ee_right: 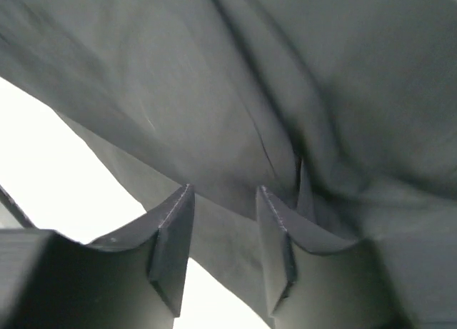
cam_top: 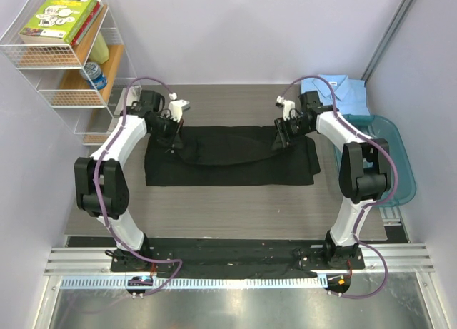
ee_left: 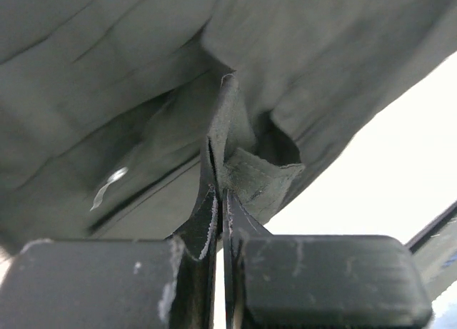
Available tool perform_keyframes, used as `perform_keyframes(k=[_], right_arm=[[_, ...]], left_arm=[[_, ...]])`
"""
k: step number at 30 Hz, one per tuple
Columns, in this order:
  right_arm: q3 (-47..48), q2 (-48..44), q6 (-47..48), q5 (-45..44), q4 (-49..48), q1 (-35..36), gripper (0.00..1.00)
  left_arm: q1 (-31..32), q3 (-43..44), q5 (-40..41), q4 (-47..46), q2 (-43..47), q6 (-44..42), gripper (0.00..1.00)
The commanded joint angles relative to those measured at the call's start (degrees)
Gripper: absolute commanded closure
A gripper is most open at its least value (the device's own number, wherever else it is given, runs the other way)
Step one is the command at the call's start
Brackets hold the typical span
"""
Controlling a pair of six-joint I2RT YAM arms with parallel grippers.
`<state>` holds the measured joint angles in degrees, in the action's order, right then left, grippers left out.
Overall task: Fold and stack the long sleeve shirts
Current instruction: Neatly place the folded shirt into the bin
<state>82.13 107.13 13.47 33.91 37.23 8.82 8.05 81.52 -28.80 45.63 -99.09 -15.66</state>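
My left gripper (ee_left: 221, 200) pinches a fold of the black shirt (cam_top: 228, 165), which lies mid-frame on the worktop (cam_top: 228, 215), probably to carry its far edge over; my right gripper (ee_right: 225, 192) stands spread, with cloth across the gap but seemingly unpinched; two shirts in all; the light blue shirt (cam_top: 341, 92) lies folded, upper right.

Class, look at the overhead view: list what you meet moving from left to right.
Wire shelf → left claw → right claw → light blue shirt → teal tub. The black shirt stretches across from one claw to the other, so it has no single place.
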Motion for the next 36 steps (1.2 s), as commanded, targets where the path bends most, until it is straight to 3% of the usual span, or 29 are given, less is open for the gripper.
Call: perform_keyframes(k=[1,10,25,28,29,32,36], right_arm=[[-3.02,-1.22,3.22,-3.06,1.44,-0.03,0.58],[-4.69,-3.94,3.31,-2.8,3.2,-0.21,0.66],[-8.21,0.8,4.45,-5.87,2.32,-0.21,0.71],[-8.74,1.24,4.19,-5.35,2.14,-0.21,0.72],[-8.83,1.15,4.19,-5.17,2.23,-0.12,0.72],[-9.44,0.19,4.1,-5.52,1.97,-0.12,0.72],[-9.27,1.05,3.75,-7.71,0.92,-0.12,0.72]], left_arm=[[-2.08,0.4,1.81,2.19,0.3,-7.54,1.0],[-2.08,-0.48,3.04,-0.09,1.09,-10.35,1.0],[-3.66,-14.88,9.8,-9.85,1.27,-12.47,1.0],[-3.75,-15.42,10.51,-11.35,0.57,-11.32,0.91],[-3.83,-15.25,10.34,-11.09,0.48,-11.32,0.76],[-5.41,-14.28,4.31,-9.07,3.1,-10.18,0.57],[-5.42,-13.05,0.94,-9.68,8.81,-7.81,0.48]])
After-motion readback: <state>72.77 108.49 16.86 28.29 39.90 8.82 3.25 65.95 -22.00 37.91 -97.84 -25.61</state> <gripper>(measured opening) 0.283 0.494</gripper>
